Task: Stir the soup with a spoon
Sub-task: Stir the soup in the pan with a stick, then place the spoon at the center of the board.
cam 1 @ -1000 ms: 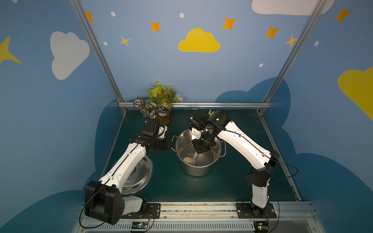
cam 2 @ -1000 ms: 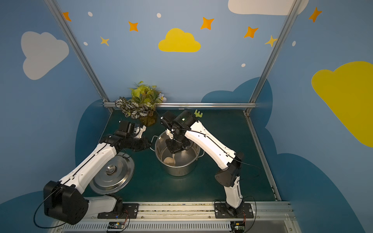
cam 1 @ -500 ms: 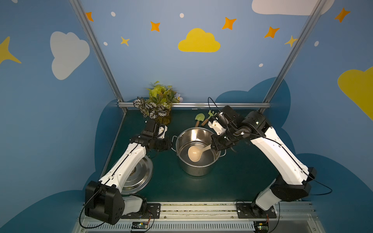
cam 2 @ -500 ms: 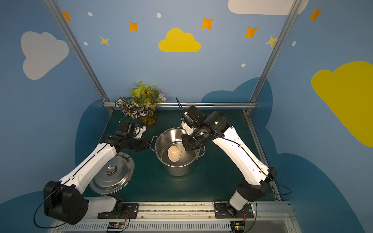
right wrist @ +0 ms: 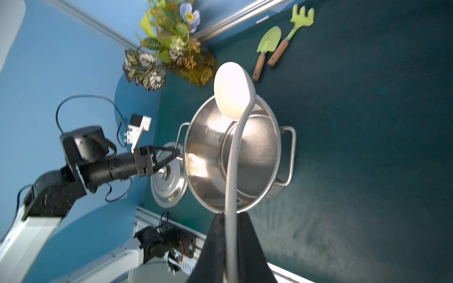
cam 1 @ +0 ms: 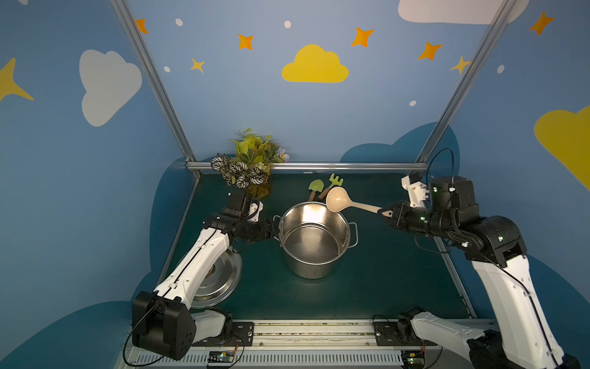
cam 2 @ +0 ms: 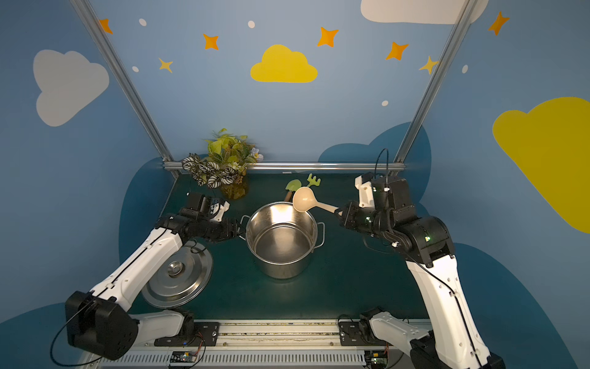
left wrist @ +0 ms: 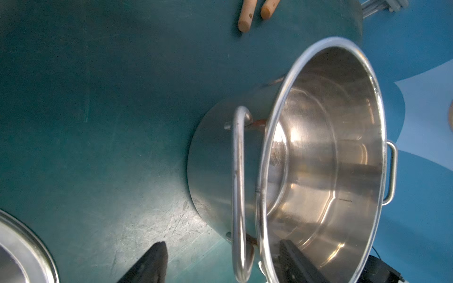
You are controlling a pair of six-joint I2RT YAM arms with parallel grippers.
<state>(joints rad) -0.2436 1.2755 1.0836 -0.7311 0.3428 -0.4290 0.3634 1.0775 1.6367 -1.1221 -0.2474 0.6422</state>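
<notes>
Spoon (cam 1: 339, 199) now out — over pot rim (cam 1: 303, 205)

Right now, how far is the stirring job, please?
Done: lid off, beside the pot; the spoon was inside the pot a moment ago. In hand: right gripper holds the spoon lifted above the far rim; left gripper has opened around the pot handle. Left: probably only setting the spoon down.

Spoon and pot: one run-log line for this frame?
right gripper: shut on spoon | spoon: aloft near far rim of pot | left gripper: open, fingers straddle pot handle | lid: on table
</notes>
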